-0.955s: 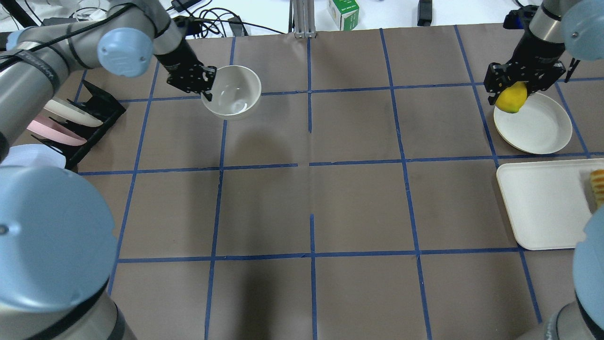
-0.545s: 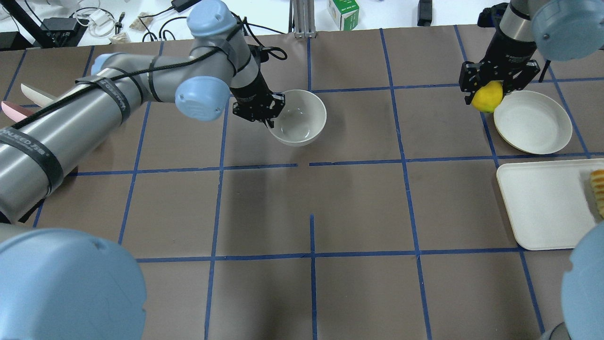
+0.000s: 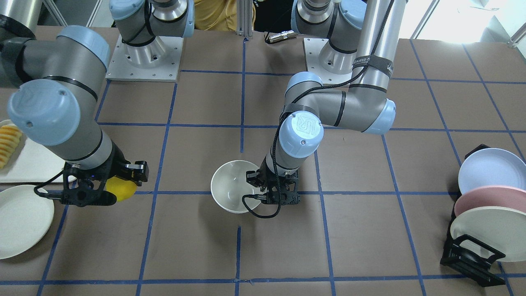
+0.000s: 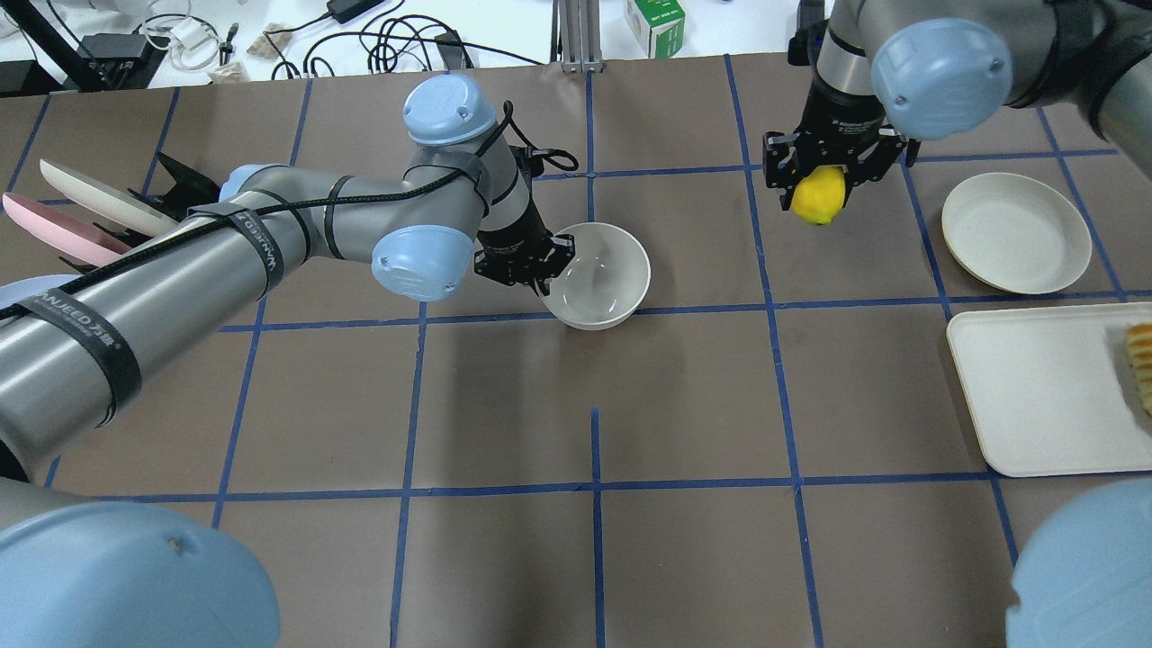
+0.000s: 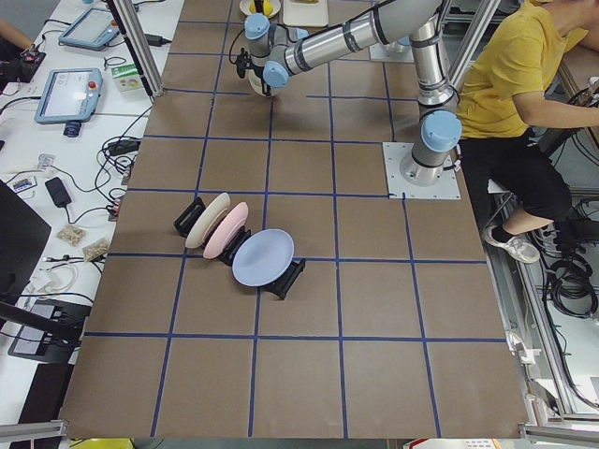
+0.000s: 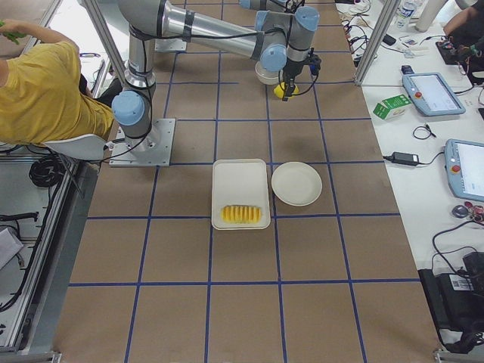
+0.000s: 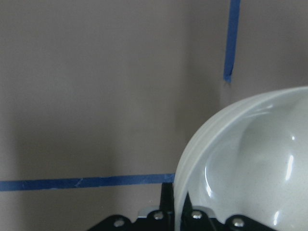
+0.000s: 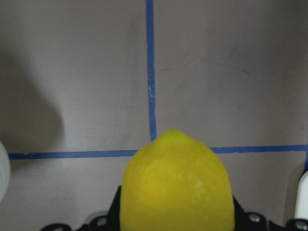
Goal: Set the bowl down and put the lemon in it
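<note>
My left gripper [image 4: 543, 264] is shut on the rim of the off-white bowl [image 4: 598, 279] near the table's middle, over a blue tape line. The bowl also shows in the front view [image 3: 233, 191] and at the lower right of the left wrist view [image 7: 255, 163]. It is empty. My right gripper [image 4: 823, 180] is shut on the yellow lemon [image 4: 817, 196] and holds it above the table, right of the bowl and apart from it. The lemon shows in the front view [image 3: 121, 190] and the right wrist view [image 8: 175, 185].
A flat cream plate [image 4: 1015, 232] lies at the right. A white tray [image 4: 1044, 387] with ridged orange-yellow slices [image 4: 1140, 360] sits below it. A black rack [image 3: 472, 250] holds pastel plates [image 3: 487, 197] at the robot's left.
My left gripper has carried the bowl rightward and toward the table's middle. My right gripper has moved left with the lemon, away from the cream plate.
</note>
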Motion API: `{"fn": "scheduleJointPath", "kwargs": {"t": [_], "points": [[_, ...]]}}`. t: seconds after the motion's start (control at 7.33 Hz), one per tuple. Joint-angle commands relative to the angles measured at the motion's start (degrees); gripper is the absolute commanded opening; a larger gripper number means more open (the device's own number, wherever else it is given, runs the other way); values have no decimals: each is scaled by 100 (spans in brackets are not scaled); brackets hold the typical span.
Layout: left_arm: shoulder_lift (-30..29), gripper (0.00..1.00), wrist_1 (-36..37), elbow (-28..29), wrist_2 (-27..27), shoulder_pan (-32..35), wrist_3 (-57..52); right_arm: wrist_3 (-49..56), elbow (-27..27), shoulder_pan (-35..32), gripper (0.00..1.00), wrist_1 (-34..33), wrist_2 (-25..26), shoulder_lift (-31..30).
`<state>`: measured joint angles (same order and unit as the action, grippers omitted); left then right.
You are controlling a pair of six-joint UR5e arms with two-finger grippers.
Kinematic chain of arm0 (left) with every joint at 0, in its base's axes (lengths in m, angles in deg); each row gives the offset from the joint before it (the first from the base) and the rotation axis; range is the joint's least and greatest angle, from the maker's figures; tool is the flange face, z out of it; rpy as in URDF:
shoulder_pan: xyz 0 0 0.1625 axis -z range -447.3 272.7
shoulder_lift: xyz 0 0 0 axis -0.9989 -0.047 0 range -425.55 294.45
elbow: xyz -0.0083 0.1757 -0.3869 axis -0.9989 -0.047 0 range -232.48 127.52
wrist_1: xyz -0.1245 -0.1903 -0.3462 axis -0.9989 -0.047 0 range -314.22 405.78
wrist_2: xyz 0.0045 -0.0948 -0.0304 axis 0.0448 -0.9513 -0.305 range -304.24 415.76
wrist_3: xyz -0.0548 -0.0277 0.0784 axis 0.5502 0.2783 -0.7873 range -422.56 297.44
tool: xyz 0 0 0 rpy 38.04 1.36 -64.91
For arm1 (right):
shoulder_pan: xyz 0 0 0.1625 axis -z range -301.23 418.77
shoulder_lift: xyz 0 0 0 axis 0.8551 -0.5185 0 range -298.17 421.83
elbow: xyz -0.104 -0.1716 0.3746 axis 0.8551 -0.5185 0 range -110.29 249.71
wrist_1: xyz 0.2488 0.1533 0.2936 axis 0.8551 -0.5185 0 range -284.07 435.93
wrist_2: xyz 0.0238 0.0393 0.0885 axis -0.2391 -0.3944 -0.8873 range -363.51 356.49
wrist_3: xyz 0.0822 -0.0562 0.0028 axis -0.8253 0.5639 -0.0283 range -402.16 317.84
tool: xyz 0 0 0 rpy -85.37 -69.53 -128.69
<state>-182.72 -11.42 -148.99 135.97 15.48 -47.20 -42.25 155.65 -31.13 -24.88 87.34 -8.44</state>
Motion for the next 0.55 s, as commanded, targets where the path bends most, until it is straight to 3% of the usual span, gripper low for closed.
{"fn": "scheduleJointPath", "kwargs": {"t": [0.0, 0.14, 0.41], "points": [[97, 87, -1, 79, 99, -13, -24, -183, 11, -359, 0, -401, -366, 92], [316, 93, -141, 167, 213, -117, -25, -506, 11, -561, 0, -448, -366, 197], [991, 99, -1635, 823, 380, -538, -757, -1243, 20, -1061, 0, -982, -375, 486]]}}
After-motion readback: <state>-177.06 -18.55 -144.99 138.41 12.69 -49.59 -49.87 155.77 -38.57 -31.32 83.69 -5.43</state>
